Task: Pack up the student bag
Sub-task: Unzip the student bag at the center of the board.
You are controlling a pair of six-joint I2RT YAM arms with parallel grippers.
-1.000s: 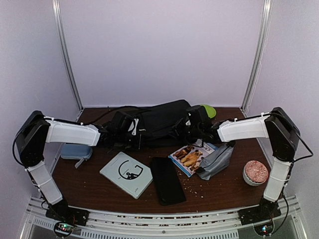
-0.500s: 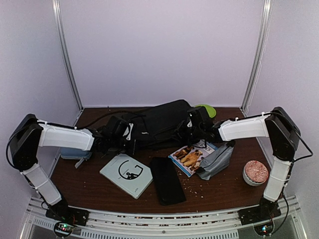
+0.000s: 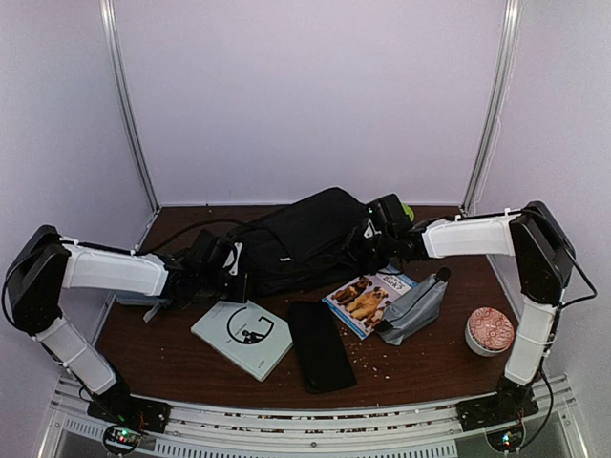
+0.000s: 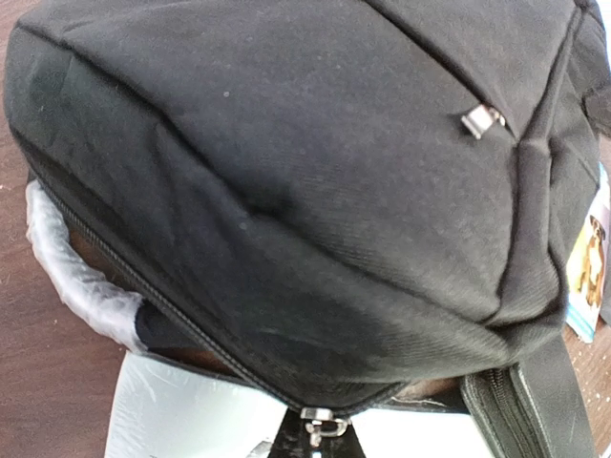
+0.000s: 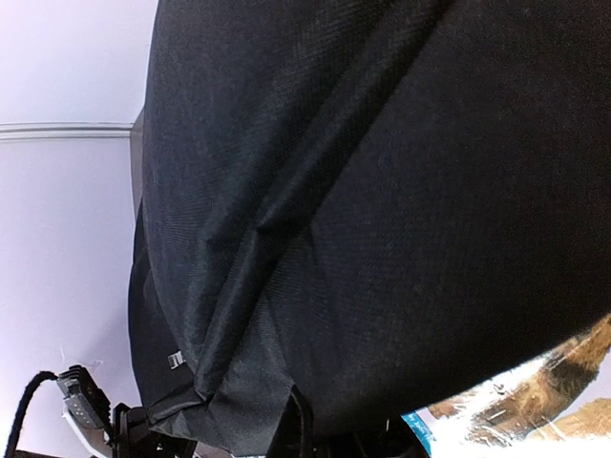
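Observation:
The student bag point(image 3: 305, 239) is large, black and soft, and lies across the back middle of the table, held up between both arms. My left gripper point(image 3: 232, 274) is shut on its left end. In the left wrist view the bag point(image 4: 315, 191) fills the frame, its zippered edge and a metal zipper pull point(image 4: 325, 425) sit right at my closed jaws, and a plastic-wrapped grey handle point(image 4: 76, 277) curves at the left. My right gripper point(image 3: 370, 246) is shut on the bag's right end. In the right wrist view my fingers show at the bottom edge, against the fabric point(image 5: 382, 191).
In front of the bag lie a white book point(image 3: 241, 334), a slim black case point(image 3: 320, 345), a picture book point(image 3: 368, 301) and a grey pouch point(image 3: 415, 310). A patterned bowl point(image 3: 490, 331) stands at the right, a blue item point(image 3: 143, 291) at the left and a green thing point(image 3: 408, 212) behind the bag.
My left gripper has drawn back toward the left and nearer, pulling the bag's end with it. The bag has risen and stretched out between the two grippers.

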